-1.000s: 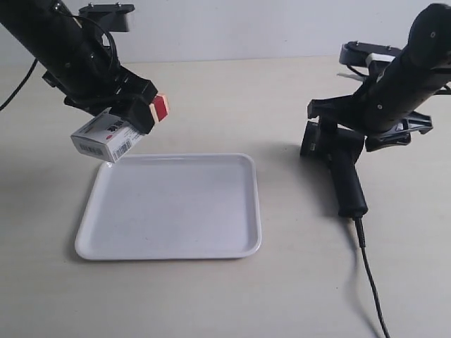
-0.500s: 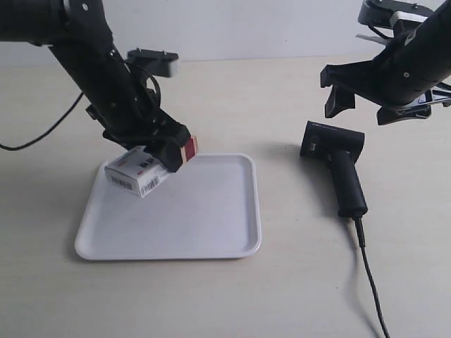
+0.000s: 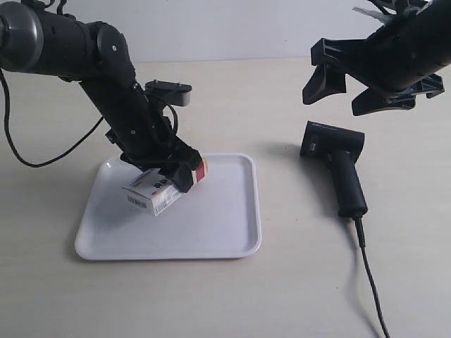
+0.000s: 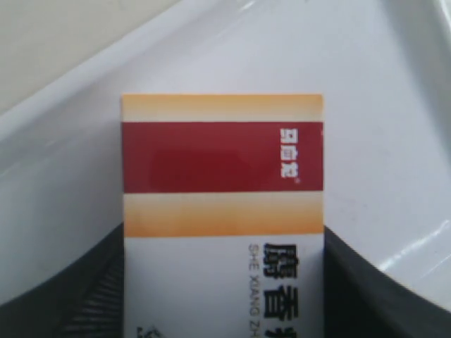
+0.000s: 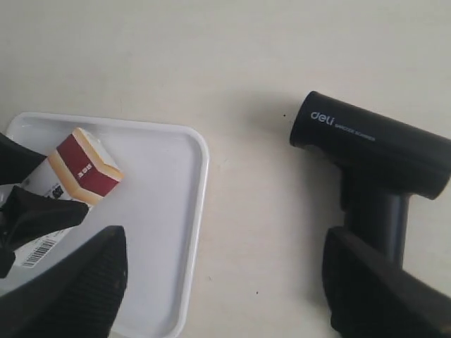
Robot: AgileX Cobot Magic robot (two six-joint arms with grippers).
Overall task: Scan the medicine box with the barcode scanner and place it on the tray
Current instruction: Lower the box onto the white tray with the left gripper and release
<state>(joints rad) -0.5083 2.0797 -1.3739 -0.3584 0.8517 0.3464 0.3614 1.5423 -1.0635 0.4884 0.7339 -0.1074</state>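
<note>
The medicine box (image 3: pixel 153 194), white with a red and tan end, is tilted low over the white tray (image 3: pixel 218 215); whether it touches the tray I cannot tell. My left gripper (image 3: pixel 171 176) is shut on it. In the left wrist view the box (image 4: pixel 222 155) fills the space between both fingers (image 4: pixel 67 299), with the tray (image 4: pixel 394 98) beneath. The black barcode scanner (image 3: pixel 337 163) lies flat on the table beside the tray. My right gripper (image 3: pixel 348 90) hangs open above it, holding nothing. The right wrist view shows the scanner (image 5: pixel 373 144), the box (image 5: pixel 84 167), the tray (image 5: pixel 158 211) and open fingers (image 5: pixel 77 289).
The scanner's thin black cable (image 3: pixel 372 282) runs from the handle toward the table's front edge. A dark cable (image 3: pixel 21 151) loops behind the left arm. Beige tabletop (image 3: pixel 282 113) lies between the tray and the scanner.
My left gripper has carried the box down and rightward, from above the tray's far left corner to low over the tray. My right gripper has risen off the scanner, which has stayed put.
</note>
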